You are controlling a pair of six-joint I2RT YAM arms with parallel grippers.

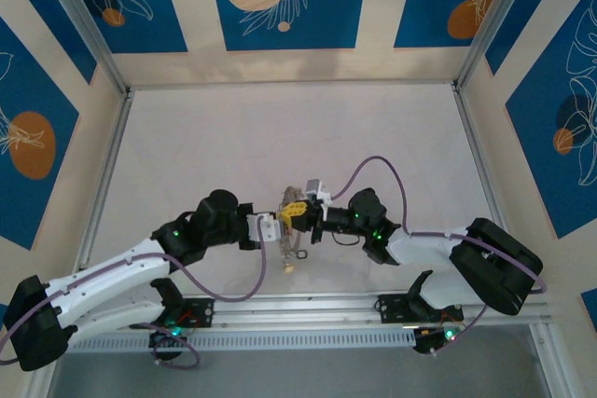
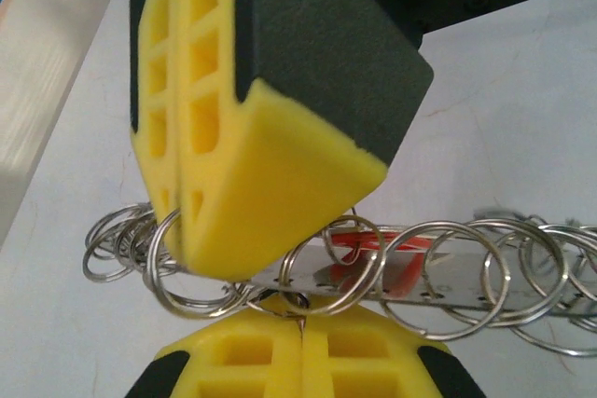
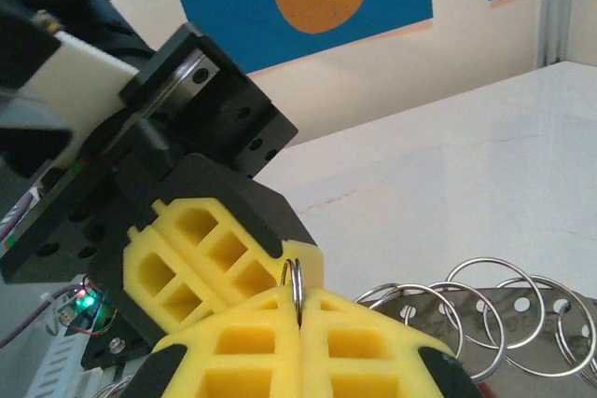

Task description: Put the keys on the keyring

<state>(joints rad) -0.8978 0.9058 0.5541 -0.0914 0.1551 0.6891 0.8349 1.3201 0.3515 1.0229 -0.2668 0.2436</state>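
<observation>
My two grippers meet tip to tip over the middle of the table. The right gripper (image 3: pixel 298 309) (image 1: pixel 306 214) is shut on a silvery split keyring (image 3: pixel 297 279), held edge-on between its yellow pads. The left gripper (image 2: pixel 301 319) (image 1: pixel 283 221) is shut on the thin lower edge of another small ring (image 2: pixel 308 297). That ring hangs from a flat perforated metal strip (image 2: pixel 438 277) that carries several more rings (image 2: pixel 466 272). In the left wrist view the right gripper (image 2: pixel 187 253) presses down just above the strip's end. The keys are hidden from me.
Something red (image 2: pixel 368 251) lies behind the strip. A small pale object (image 1: pixel 289 267) shows at the strip's lower end, below the grippers. Metal frame posts (image 1: pixel 480 34) and patterned walls bound the table.
</observation>
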